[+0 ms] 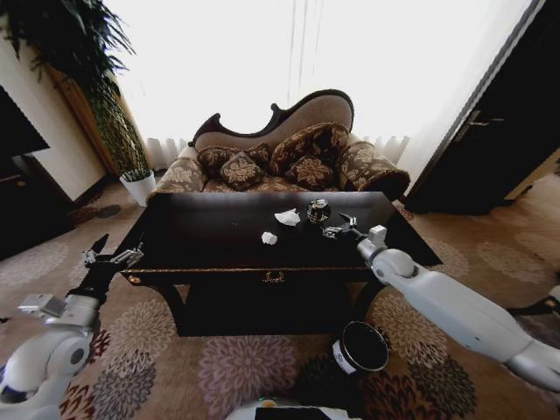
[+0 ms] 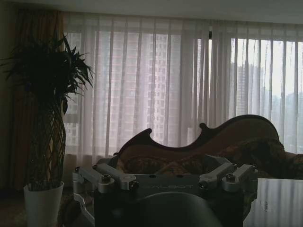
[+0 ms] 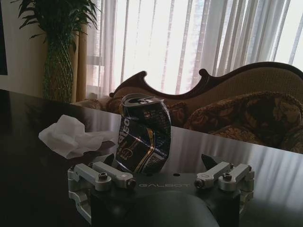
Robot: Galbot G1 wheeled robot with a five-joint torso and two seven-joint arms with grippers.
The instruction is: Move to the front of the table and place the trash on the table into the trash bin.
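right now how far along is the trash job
Done: the robot is parked at the table front. In hand: the open right claw is lined up on the crushed can, not gripping it. Left: can and two paper wads remain on the table; the bin waits below. Left claw idles.

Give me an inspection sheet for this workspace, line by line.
Surface: glossy black table, mostly bare.
Job's things: crushed can upright; paper wad beside it; smaller wad nearer the front; trash bin on the carpet at the table's front right.
Clutter: nothing seen.
Grippers: right pincer open, aimed at the can; left pincer open, off the table's left front corner.
Cables: nothing seen.
Surroundings: sofa, potted plant, curtained windows.
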